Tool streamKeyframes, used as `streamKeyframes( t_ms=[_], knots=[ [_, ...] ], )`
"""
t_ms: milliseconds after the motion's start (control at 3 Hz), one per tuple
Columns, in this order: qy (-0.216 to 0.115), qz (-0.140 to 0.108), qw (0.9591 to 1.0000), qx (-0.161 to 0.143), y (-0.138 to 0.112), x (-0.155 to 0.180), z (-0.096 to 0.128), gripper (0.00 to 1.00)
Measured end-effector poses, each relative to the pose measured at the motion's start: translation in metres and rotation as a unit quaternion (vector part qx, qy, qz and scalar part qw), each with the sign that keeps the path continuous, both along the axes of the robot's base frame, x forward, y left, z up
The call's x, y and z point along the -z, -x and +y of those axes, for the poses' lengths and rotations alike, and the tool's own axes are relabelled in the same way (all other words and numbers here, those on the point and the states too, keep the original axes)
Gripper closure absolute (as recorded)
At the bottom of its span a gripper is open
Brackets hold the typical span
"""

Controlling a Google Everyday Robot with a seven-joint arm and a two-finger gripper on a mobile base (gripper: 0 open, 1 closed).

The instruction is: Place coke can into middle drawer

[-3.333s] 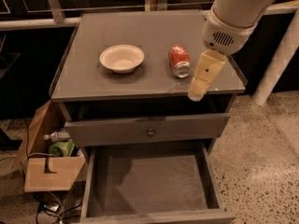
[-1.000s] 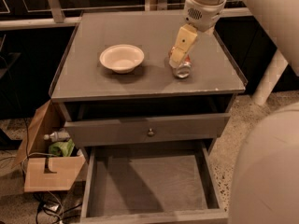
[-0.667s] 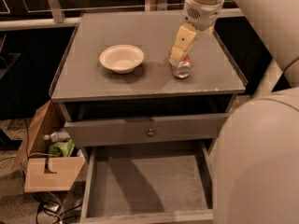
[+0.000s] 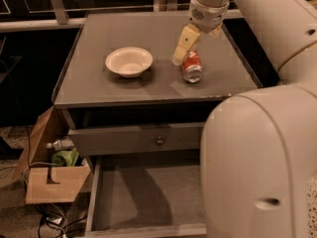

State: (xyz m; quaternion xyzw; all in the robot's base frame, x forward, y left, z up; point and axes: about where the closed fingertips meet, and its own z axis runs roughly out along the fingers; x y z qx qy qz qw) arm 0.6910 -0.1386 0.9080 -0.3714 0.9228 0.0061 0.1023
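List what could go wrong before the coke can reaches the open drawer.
1. The coke can lies on its side beside the gripper; a nudge may roll it away.
2. The robot's arm hides part of the open drawer, so the drop could miss.

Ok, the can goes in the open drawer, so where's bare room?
The open drawer is bare from its left wall to where the robot's body hides it. On the tabletop, the back strip and the side left of the white bowl are free. Crowded: right of the bowl, where the gripper is at the coke can.
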Motion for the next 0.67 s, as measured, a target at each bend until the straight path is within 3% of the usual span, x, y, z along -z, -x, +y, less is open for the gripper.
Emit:
streamKeyframes(
  t_ms=[333,667],
  knots=[
    [-0.009,-0.007,0.9993,0.035,-0.0398,0.0270,-0.0035,0.00],
    [-0.015,-0.014,0.9992,0.033,-0.0463,0.0321,-0.0012,0.00]
  ],
)
